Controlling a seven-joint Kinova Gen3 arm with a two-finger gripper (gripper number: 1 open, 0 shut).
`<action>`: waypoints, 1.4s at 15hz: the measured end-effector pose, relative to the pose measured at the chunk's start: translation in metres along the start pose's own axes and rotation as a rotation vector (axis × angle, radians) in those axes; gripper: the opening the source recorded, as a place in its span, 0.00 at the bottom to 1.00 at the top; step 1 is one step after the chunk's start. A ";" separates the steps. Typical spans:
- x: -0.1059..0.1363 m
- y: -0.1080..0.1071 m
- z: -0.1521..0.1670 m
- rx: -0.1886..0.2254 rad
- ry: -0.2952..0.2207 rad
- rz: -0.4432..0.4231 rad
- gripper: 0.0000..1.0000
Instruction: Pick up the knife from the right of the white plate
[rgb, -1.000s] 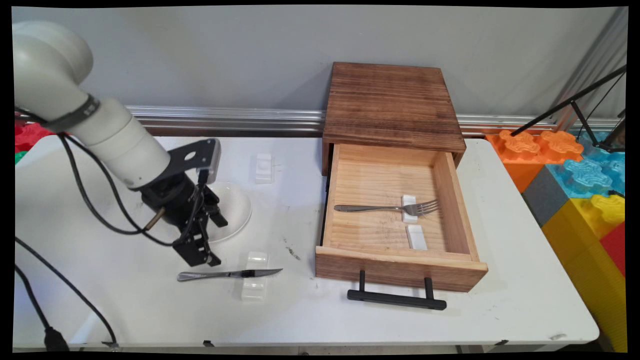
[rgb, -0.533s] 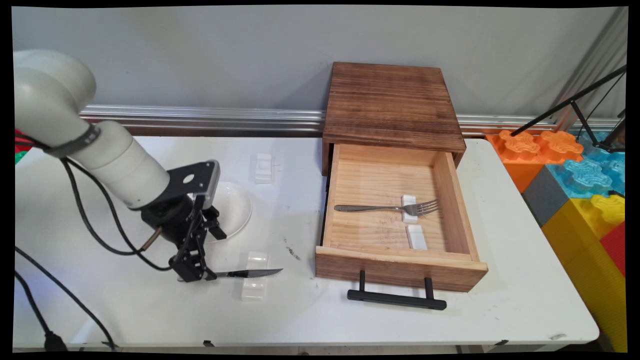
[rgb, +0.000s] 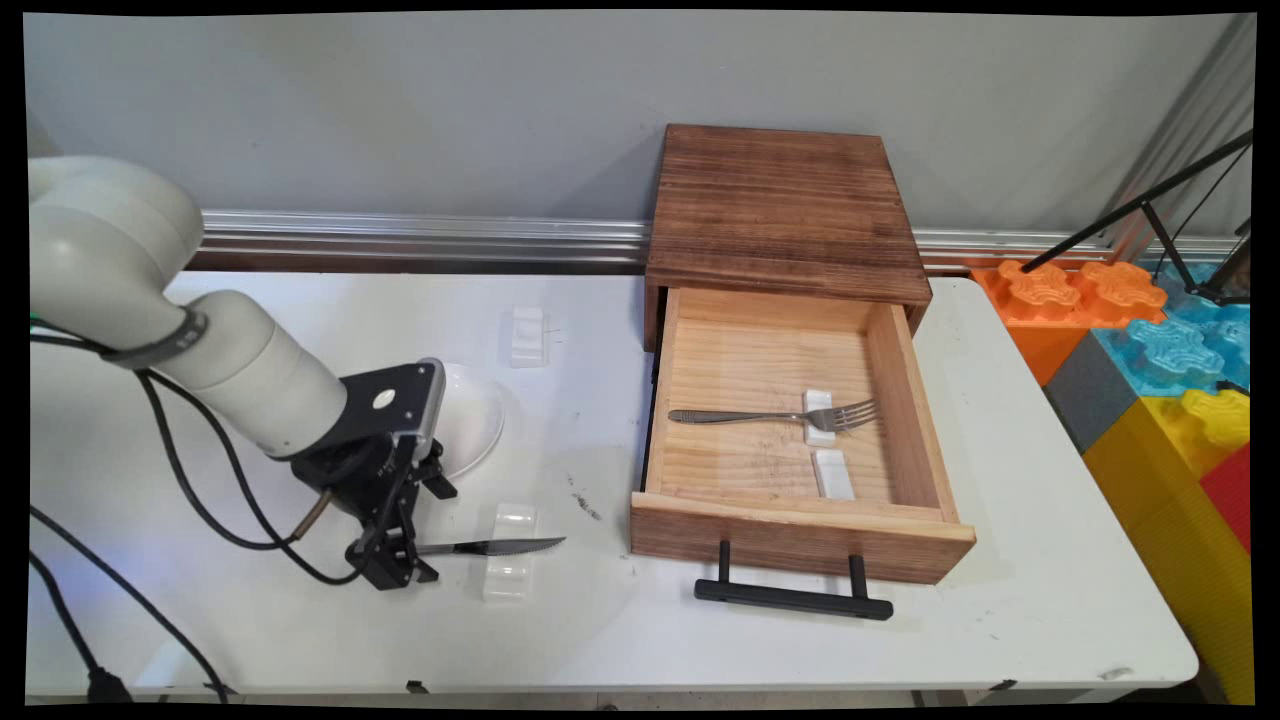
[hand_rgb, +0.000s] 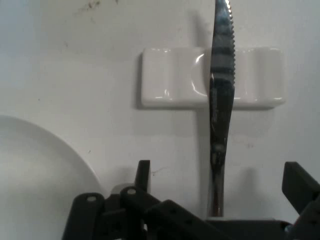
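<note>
- The gripper (rgb: 392, 560) is low at the worktop's (rgb: 700, 640) near left, right over the handle end of a steak knife (rgb: 495, 546)
- The jaws stand open, one finger on each side of the handle in the hand view, with a clear gap to each; they have hold of nothing
- The knife (hand_rgb: 220, 115) lies flat, its serrated blade resting across a small white cutlery rest (rgb: 508, 565); the handle end runs under the gripper and is hidden there
- In my judgement the knife is light, stiff and slick: polished metal, thin, lying almost flush with the surface, so it could slide or pivot on the rest when pinched
- The handle looks the safest place to take hold, across its narrow width and clear of the toothed edge
- A white plate (rgb: 470, 420) lies just behind the gripper, partly hidden by the wrist
- A second white rest (rgb: 527, 336) sits further back
- To the right a wooden box (rgb: 785, 205) has its drawer (rgb: 800, 545) pulled open; inside, a fork (rgb: 775, 415) lies across one white rest, with another rest (rgb: 833, 474) near it
</note>
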 end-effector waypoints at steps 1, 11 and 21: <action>0.000 0.002 0.002 0.003 0.001 0.003 1.00; -0.002 0.009 0.020 0.028 0.011 0.011 1.00; -0.002 0.006 0.025 0.039 0.020 0.008 0.00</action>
